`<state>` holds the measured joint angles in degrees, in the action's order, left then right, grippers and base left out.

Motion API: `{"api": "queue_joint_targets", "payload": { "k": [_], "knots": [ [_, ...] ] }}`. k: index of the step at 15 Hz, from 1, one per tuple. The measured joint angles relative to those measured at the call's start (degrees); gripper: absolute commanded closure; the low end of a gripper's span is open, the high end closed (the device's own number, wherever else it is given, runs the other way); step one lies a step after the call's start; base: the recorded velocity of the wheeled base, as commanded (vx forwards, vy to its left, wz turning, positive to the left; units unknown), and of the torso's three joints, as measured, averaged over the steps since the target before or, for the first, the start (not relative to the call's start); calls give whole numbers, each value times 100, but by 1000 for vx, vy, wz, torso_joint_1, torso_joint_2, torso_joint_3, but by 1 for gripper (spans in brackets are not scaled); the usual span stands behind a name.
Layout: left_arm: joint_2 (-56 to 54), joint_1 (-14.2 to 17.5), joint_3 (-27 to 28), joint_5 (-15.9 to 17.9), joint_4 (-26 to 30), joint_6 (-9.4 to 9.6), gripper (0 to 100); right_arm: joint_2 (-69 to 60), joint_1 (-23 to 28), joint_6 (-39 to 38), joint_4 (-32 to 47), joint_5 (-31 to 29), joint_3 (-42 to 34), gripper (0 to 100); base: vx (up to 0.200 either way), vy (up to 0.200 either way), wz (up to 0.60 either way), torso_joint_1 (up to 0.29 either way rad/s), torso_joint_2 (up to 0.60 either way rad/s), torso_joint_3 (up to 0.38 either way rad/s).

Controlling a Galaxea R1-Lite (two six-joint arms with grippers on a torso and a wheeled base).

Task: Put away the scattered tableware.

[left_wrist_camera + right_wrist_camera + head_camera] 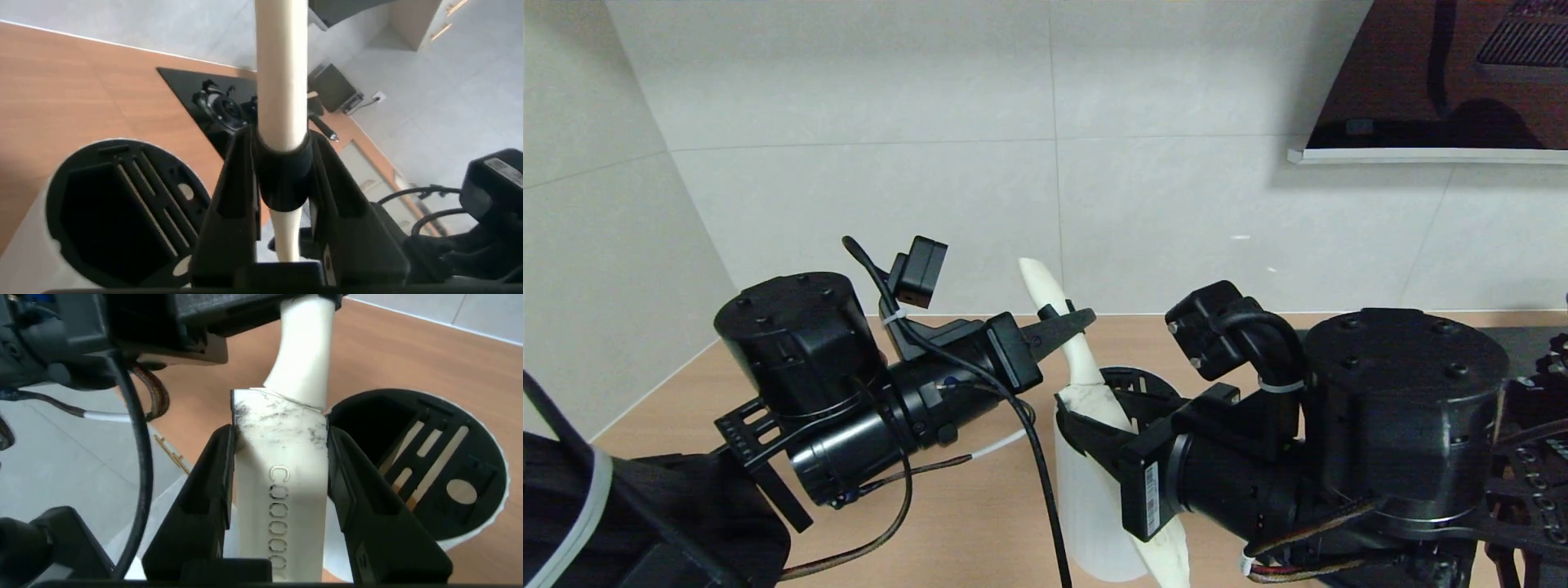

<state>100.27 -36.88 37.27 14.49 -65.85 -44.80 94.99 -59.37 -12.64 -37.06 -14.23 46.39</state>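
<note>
A: Cream spatula (1045, 286), position?
B: Above the white utensil holder (1086, 506) on the tabletop (980, 531). My left hand (1066, 322) is clamped on its handle, my right hand (1094, 416) on its blade.

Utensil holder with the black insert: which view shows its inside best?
The right wrist view: the utensil holder opens toward the camera and its insert's slots are lit. The left wrist view shows the opening darker, cut by the edge. The head view shows mostly its white wall, behind the right gripper and the white spatula.
</note>
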Motion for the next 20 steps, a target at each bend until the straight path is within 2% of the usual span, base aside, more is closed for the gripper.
{"api": "queue_joint_targets", "payload": {
  "k": [3, 7, 10, 11, 16, 20],
  "knots": [
    [6, -5, -1, 0, -13, 11, 100, -1, 5, -40, 0, 2, -20, 100, 0, 0, 0, 0, 0, 0],
    [32, -5, -227, 50, -670, 13, 100, -1, 6, -57, -29, 2, -24, 100, 0, 0, 0, 0, 0, 0],
    [78, -5, -282, 48, -767, 11, 100, -1, 17, -62, -11, -5, -24, 100, 0, 0, 0, 0, 0, 0],
    [83, -5, -286, 48, -767, 9, 100, -1, 22, -62, -9, -5, -24, 0, 0, 0, 0, 0, 0, 0],
    [91, 0, -257, 30, -720, 16, 100, -12, 24, -73, -9, -17, -24, 0, 0, 0, 0, 0, 0, 0],
    [0, -5, -210, 26, -482, 44, 100, -111, 124, -60, -9, -132, -24, 0, 0, 0, 0, 0, 0, 0]
  ]
}}
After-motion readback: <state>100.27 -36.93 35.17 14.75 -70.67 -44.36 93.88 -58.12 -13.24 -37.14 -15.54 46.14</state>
